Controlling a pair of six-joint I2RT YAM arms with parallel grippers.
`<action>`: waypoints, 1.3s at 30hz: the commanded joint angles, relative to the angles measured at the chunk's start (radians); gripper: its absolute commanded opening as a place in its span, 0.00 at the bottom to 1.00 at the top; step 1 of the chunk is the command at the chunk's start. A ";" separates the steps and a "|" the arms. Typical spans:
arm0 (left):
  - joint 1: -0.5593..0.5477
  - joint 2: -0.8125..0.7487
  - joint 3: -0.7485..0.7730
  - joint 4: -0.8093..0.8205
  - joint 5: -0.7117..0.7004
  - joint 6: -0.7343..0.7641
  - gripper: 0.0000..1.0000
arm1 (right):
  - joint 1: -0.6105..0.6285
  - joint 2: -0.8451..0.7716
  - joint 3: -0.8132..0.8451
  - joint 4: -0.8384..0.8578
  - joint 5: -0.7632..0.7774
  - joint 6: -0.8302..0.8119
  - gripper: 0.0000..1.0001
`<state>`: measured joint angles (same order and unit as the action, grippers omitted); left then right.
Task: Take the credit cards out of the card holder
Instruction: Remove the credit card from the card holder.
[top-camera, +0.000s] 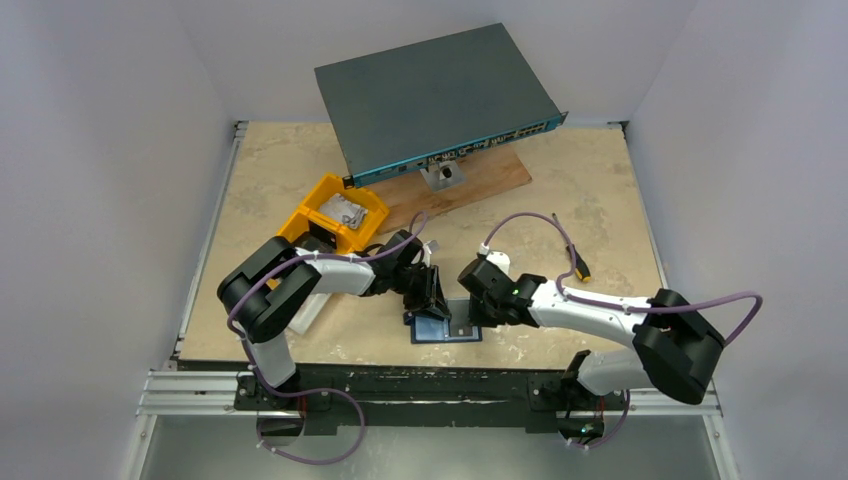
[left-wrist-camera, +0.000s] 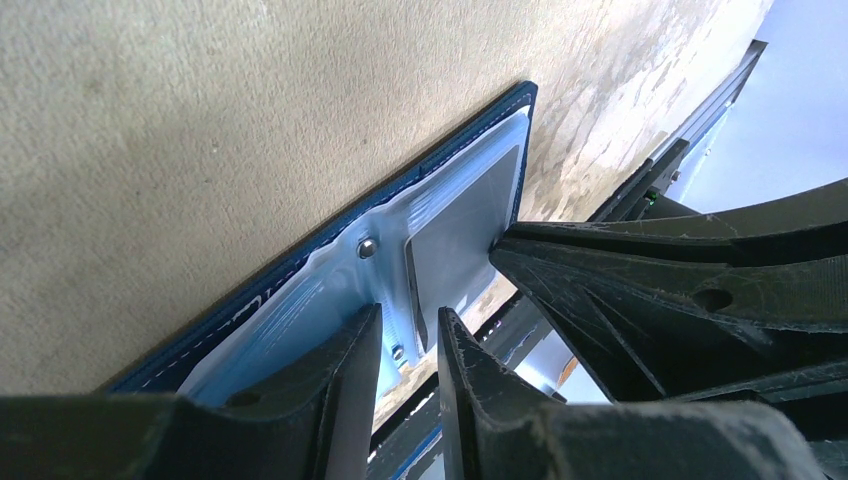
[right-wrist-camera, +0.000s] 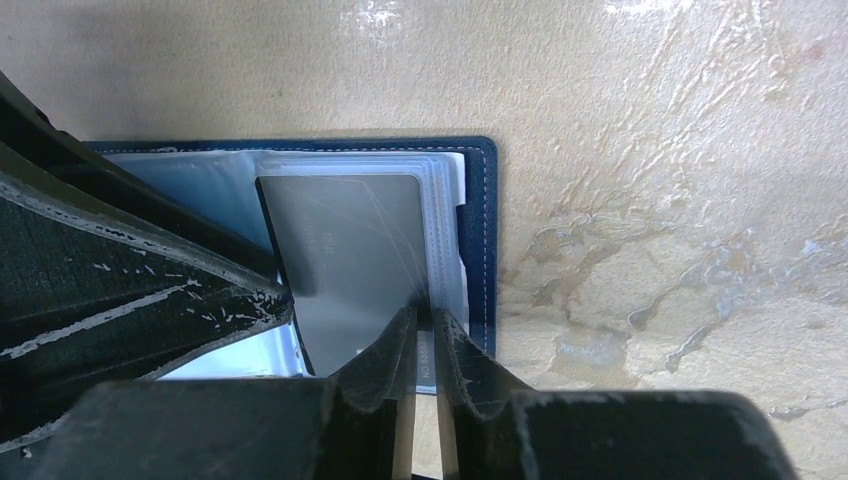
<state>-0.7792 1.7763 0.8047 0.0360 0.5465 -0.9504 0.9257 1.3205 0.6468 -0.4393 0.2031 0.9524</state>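
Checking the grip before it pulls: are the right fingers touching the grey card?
Touching. The right wrist view shows the right fingers pinched on a corner of the credit card.

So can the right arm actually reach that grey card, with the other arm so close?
Probably yes. The card holder lies open, the left gripper sits over its other half, and the right gripper seems to pinch the grey card at its free edge.

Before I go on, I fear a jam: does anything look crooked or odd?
Yes. The card lies askew in the open holder: one side edge slants against the holder's straight border. Whether it is lifted or twisted, I cannot tell.
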 joint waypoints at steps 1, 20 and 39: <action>0.004 0.028 -0.022 -0.007 -0.045 0.030 0.27 | 0.004 0.015 0.008 0.040 0.004 -0.004 0.08; 0.013 -0.049 -0.049 -0.010 -0.026 0.042 0.28 | 0.012 0.085 -0.018 0.094 -0.064 0.015 0.08; 0.049 -0.145 -0.178 0.069 0.076 0.038 0.17 | 0.010 0.117 -0.071 0.129 -0.101 0.040 0.03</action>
<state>-0.7330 1.6489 0.6437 0.0475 0.5808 -0.9287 0.9295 1.3876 0.6285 -0.2394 0.1009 0.9909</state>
